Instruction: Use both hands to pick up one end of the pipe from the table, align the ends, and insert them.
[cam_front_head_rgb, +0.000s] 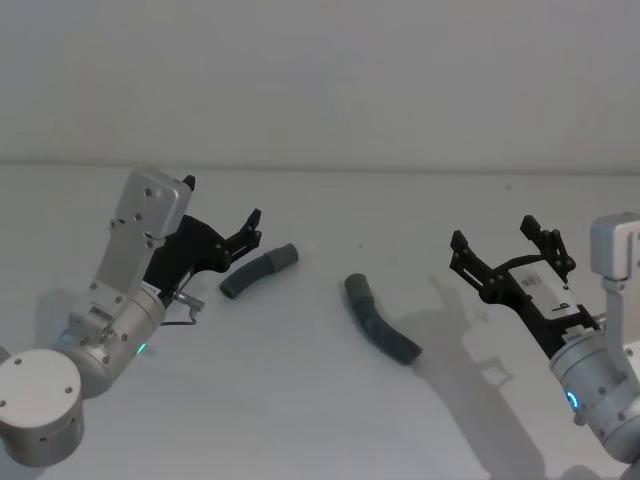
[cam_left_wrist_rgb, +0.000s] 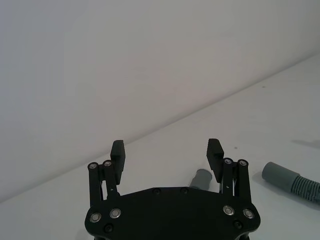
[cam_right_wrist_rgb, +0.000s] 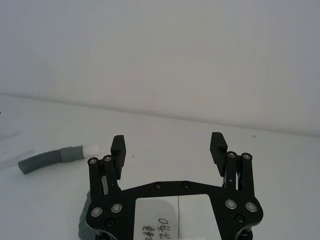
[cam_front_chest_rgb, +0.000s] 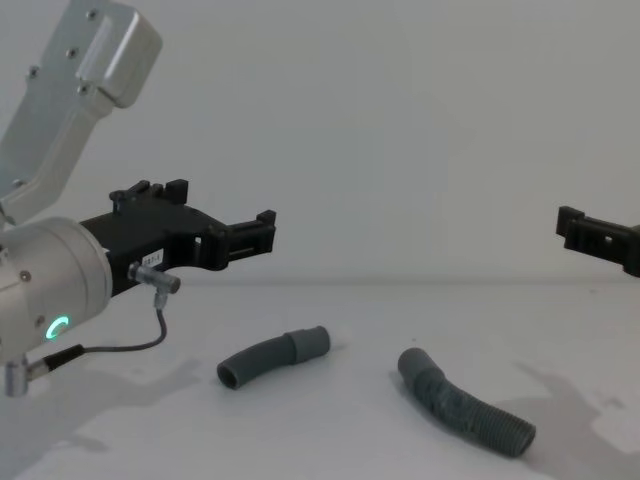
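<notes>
Two dark-grey ribbed pipe pieces lie on the white table (cam_front_head_rgb: 300, 400). The shorter pipe (cam_front_head_rgb: 260, 270) (cam_front_chest_rgb: 272, 357) has its smooth cuff (cam_front_head_rgb: 286, 256) pointing toward the middle. The longer pipe (cam_front_head_rgb: 381, 321) (cam_front_chest_rgb: 465, 405) lies right of it, bent. My left gripper (cam_front_head_rgb: 222, 202) (cam_left_wrist_rgb: 166, 150) hovers open just left of and above the short piece, whose cuff (cam_left_wrist_rgb: 200, 179) peeks past its fingers. My right gripper (cam_front_head_rgb: 493, 232) (cam_right_wrist_rgb: 168, 145) hangs open above the table, right of the long piece and well apart from it. Neither gripper holds anything.
A pale grey wall (cam_front_head_rgb: 320, 80) rises behind the table's far edge. A thin cable (cam_front_chest_rgb: 150, 335) loops under my left wrist. The two pieces lie apart with bare table between them. Open table stretches in front of both pieces.
</notes>
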